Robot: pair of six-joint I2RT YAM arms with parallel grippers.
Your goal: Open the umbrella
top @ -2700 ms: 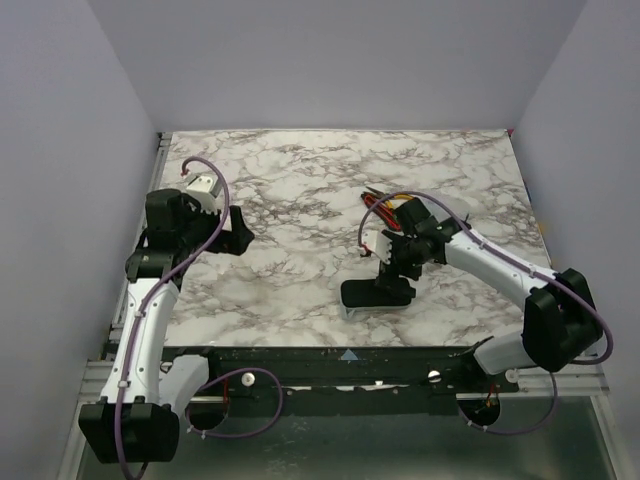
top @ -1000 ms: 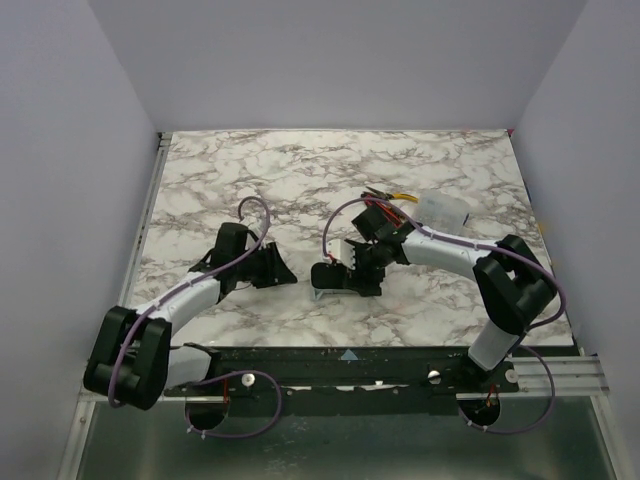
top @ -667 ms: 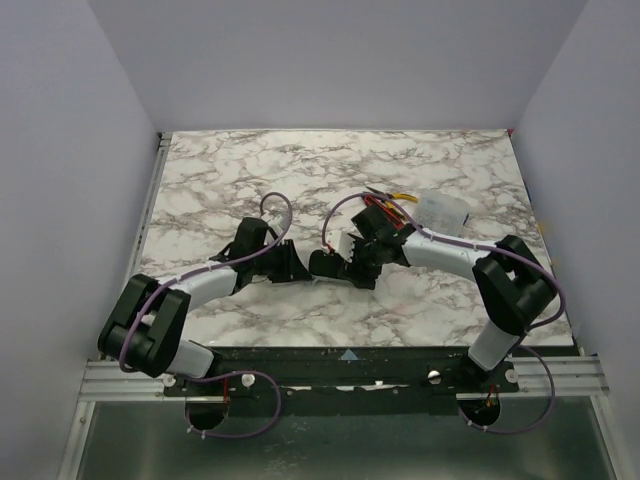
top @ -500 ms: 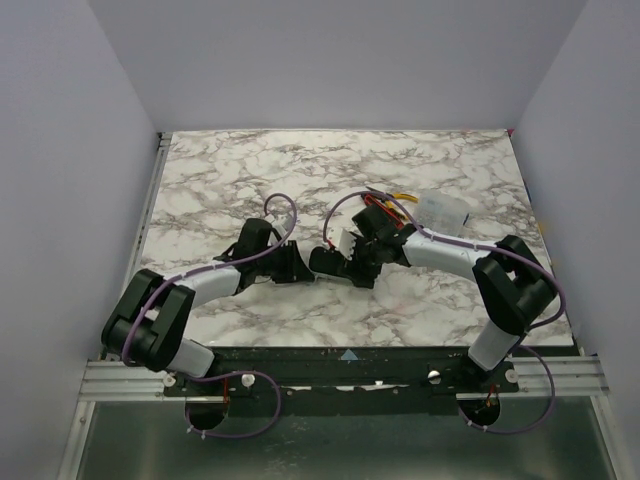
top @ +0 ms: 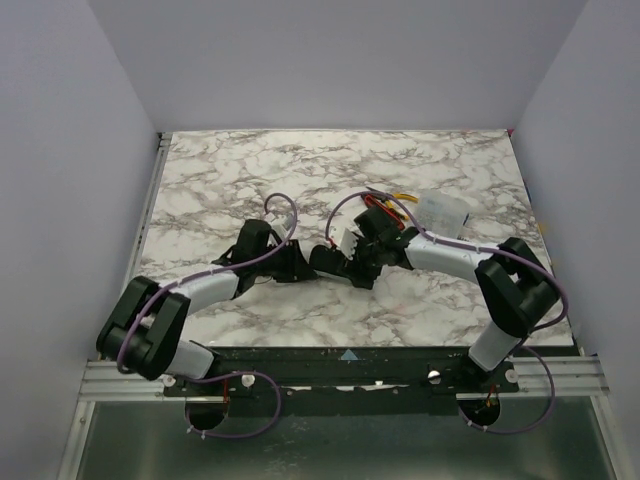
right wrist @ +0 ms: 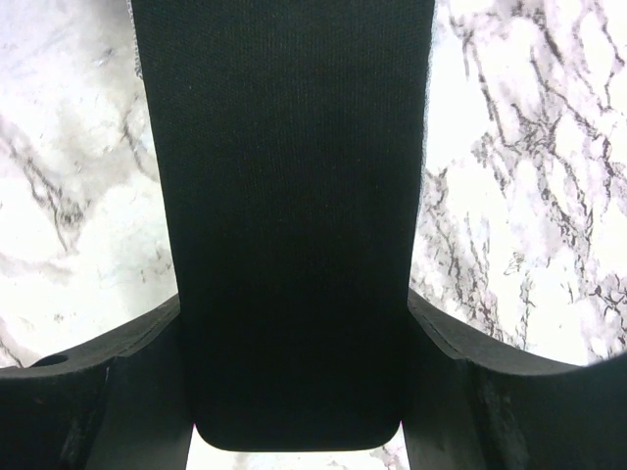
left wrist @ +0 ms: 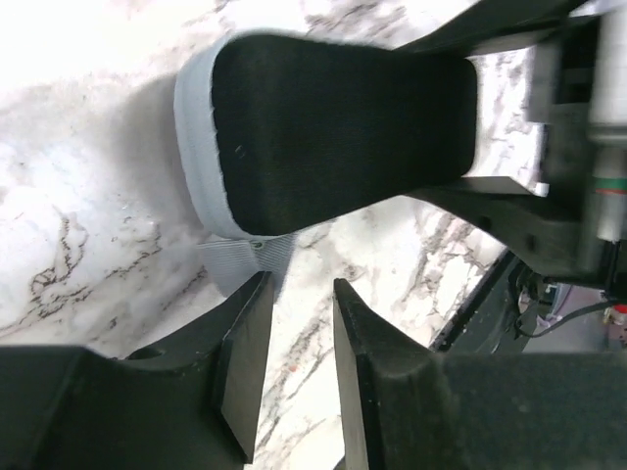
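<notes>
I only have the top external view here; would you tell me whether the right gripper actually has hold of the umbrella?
Observer: Yes; the right wrist view shows the right gripper with a finger pressed against each side of the umbrella.
Operator: Thank you. Is the left gripper holding anything?
Observer: No; in the left wrist view the left gripper has its fingers slightly apart with marble showing between them, and the umbrella's grey ribbed strap lies beside one fingertip.
</notes>
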